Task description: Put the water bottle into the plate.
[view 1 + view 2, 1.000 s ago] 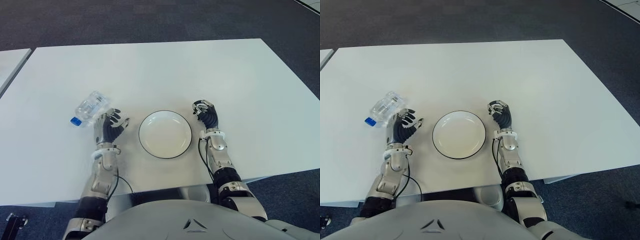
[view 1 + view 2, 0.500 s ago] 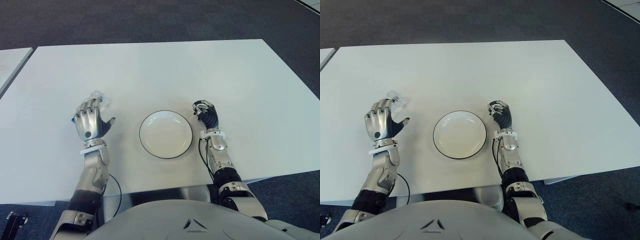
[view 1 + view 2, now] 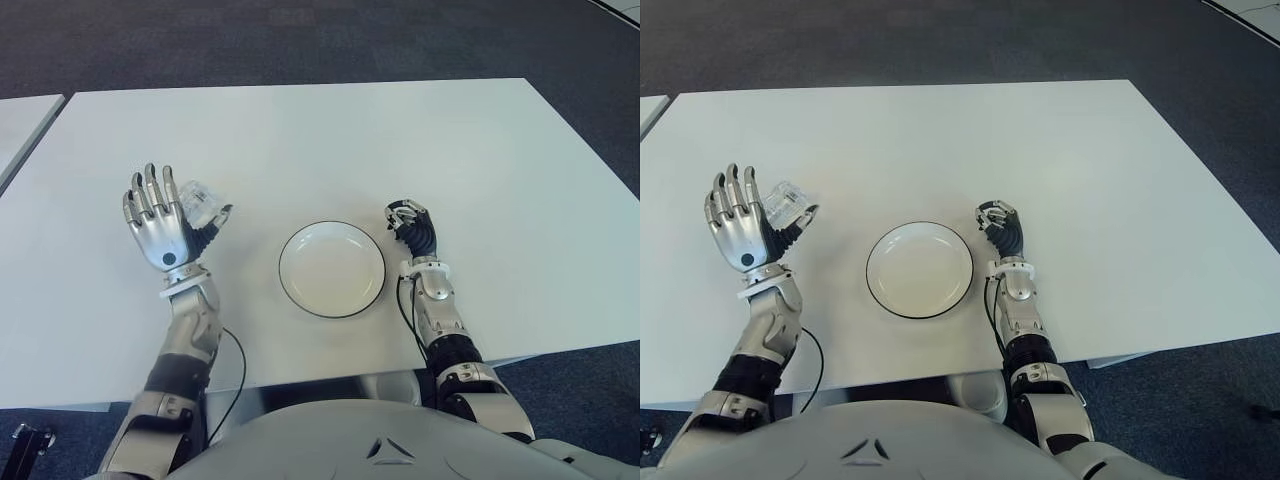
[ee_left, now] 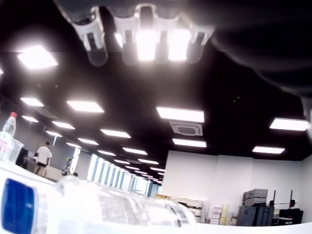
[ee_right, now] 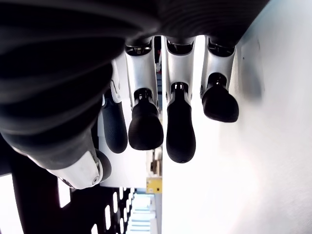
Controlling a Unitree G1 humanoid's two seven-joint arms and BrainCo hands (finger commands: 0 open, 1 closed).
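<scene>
Between bottle (image 3: 200, 203) & camera: raised, spread left hand (image 3: 158, 225); plate (image 3: 331, 268) beside.

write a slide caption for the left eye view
Left hand raised, fingers spread, beside the water bottle lying on the white table; plate empty, right hand curled at its right.

The plate (image 3: 919, 269), white with a dark rim, sits on the white table (image 3: 1060, 150); left of the plate the left hand (image 3: 740, 222) is raised, fingers spread upward; the clear water bottle (image 3: 785, 205) shows just beyond that hand; right of the plate, close by, the right hand (image 3: 999, 226) shows with fingers curled, holding nothing.
</scene>
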